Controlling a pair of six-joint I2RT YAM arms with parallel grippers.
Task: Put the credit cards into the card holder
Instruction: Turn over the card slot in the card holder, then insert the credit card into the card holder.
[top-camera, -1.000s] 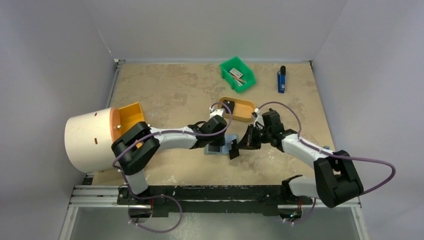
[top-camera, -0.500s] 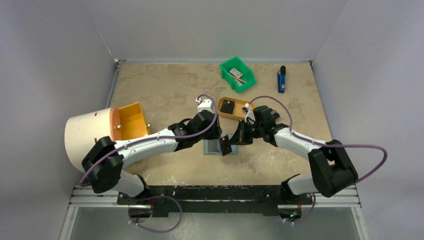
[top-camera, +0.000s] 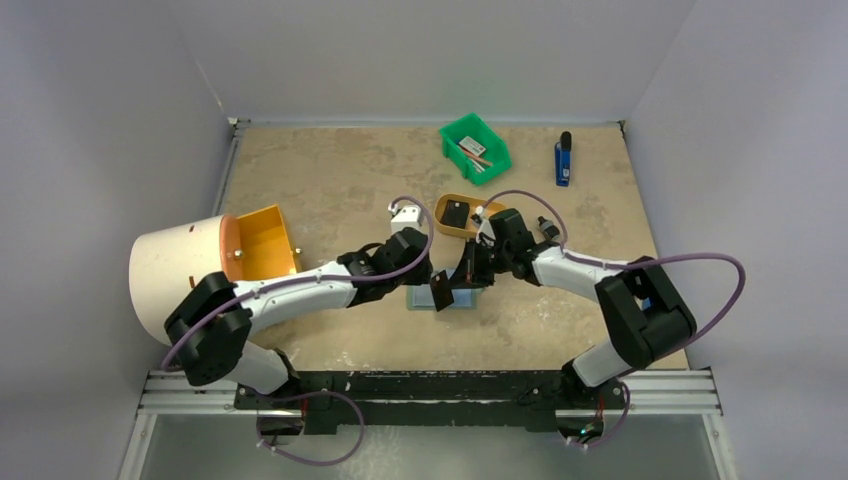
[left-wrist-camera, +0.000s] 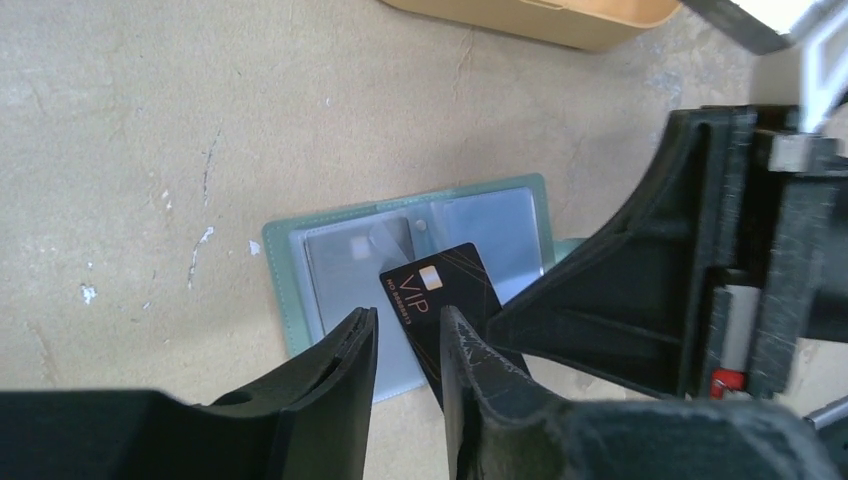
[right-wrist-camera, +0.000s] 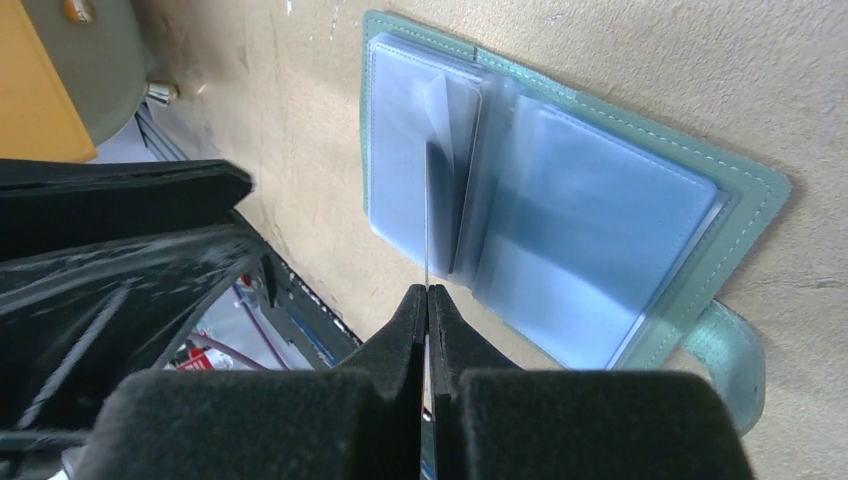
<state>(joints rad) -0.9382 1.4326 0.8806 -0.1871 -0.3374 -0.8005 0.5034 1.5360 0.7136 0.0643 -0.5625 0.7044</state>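
Note:
The card holder (top-camera: 458, 303) lies open on the table, its pale blue-grey pockets facing up; it also shows in the left wrist view (left-wrist-camera: 340, 250) and the right wrist view (right-wrist-camera: 590, 240). My right gripper (top-camera: 468, 275) is shut on a black credit card (top-camera: 441, 291) marked VIP (left-wrist-camera: 435, 285) and holds it tilted, its far edge (right-wrist-camera: 427, 200) at the flap of a middle pocket. My left gripper (left-wrist-camera: 408, 325) hovers just left of the card over the holder's near edge, jaws slightly apart and empty. A second black card (top-camera: 456, 213) lies in the tan tray (top-camera: 485, 228).
A green bin (top-camera: 475, 147) and a blue object (top-camera: 563, 160) sit at the back. A white cylinder (top-camera: 175, 280) with an orange drawer (top-camera: 262, 238) stands at the left edge. The two grippers are very close together over the holder.
My right gripper has carried the card left and down onto the open holder. My left arm has lifted its gripper a little higher over the holder, fingers beside the card.

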